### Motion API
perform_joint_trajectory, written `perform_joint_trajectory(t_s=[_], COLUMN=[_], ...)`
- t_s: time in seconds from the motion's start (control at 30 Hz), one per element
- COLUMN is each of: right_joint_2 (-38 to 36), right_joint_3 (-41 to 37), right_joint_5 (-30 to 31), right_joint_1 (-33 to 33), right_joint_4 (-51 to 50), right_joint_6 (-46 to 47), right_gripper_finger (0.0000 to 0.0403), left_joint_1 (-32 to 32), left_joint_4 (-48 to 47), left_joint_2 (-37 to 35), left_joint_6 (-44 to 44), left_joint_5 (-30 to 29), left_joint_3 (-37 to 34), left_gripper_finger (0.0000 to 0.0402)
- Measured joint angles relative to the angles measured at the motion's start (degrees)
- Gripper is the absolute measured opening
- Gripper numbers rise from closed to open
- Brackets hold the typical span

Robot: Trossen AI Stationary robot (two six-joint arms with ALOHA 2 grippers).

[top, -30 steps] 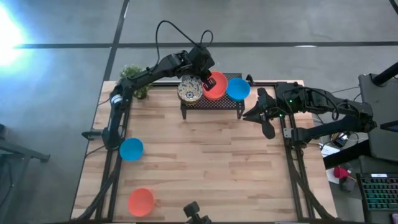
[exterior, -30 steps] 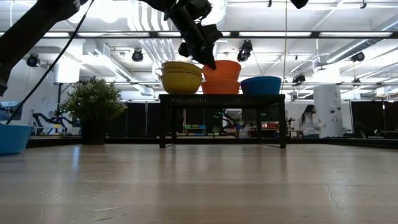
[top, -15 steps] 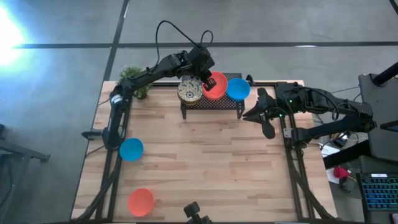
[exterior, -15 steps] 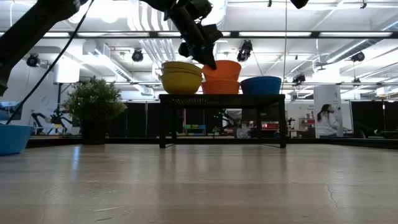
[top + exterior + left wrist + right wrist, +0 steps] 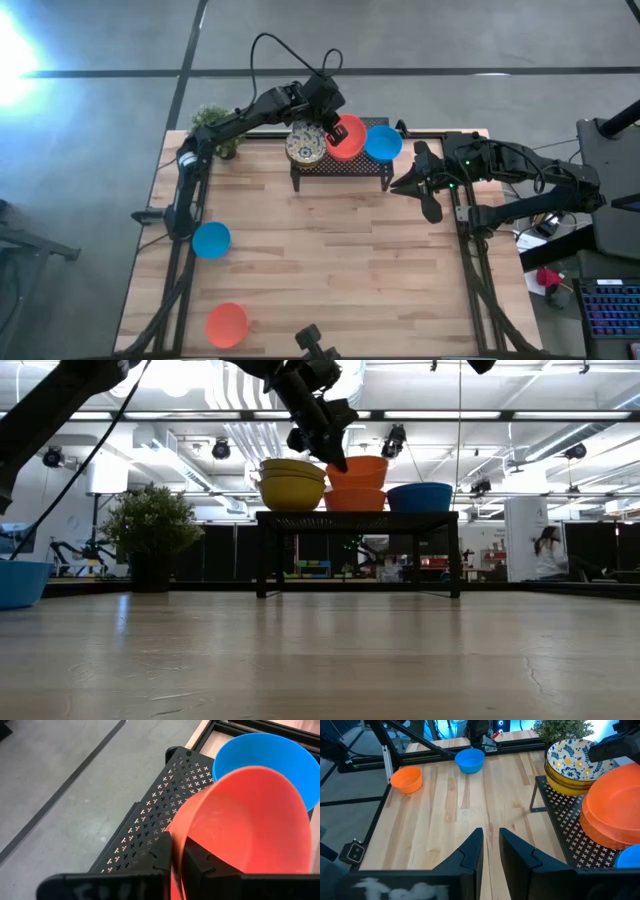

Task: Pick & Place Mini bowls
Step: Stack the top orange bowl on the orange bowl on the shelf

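Near counter (image 5: 330, 260) edge: one orange bowl (image 5: 227, 324), one blue bowl (image 5: 211, 240). Right end effector (image 5: 430, 196) waits narrow, empty, beside the rack (image 5: 340, 160). On the rack, left end effector (image 5: 331, 128) pinches the top orange bowl's (image 5: 347, 137) rim, between patterned stack (image 5: 305, 145) and blue stack (image 5: 383, 142).

Top orange-red bowl (image 5: 345, 137): over the last second it has not visibly moved on the rack.

Left pincer (image 5: 335, 131): it stayed on the near rim of that orange-red bowl throughout; any tightening of its fingers was too slight to make out in the pictures.

Person in the room (image 5: 547, 550): seen in the low view behind the desk (image 5: 320, 660), at the right, the figure walked rightward, from beside the white pillar to past it.
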Motion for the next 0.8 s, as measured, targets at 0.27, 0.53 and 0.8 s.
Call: perform_joint_trajectory(t_s=[0.27, 0.53, 0.8], right_joint_2=[0.0, 0.0, 0.0], right_joint_3=[0.0, 0.0, 0.0], right_joint_5=[0.0, 0.0, 0.0], right_joint_1=[0.0, 0.0, 0.0], right_joint_4=[0.0, 0.0, 0.0], right_joint_6=[0.1, 0.1, 0.1], right_gripper_finger=[0.0057, 0.0057, 0.0057], left_joint_1=[0.0, 0.0, 0.0], left_joint_4=[0.0, 0.0, 1.0], left_joint_2=[0.0, 0.0, -0.2], left_joint_6=[-1.1, -1.2, -1.2], left_joint_5=[0.0, 0.8, 0.8], left_joint_3=[0.0, 0.0, 0.0], left_gripper_finger=[0.0036, 0.0061, 0.0073])
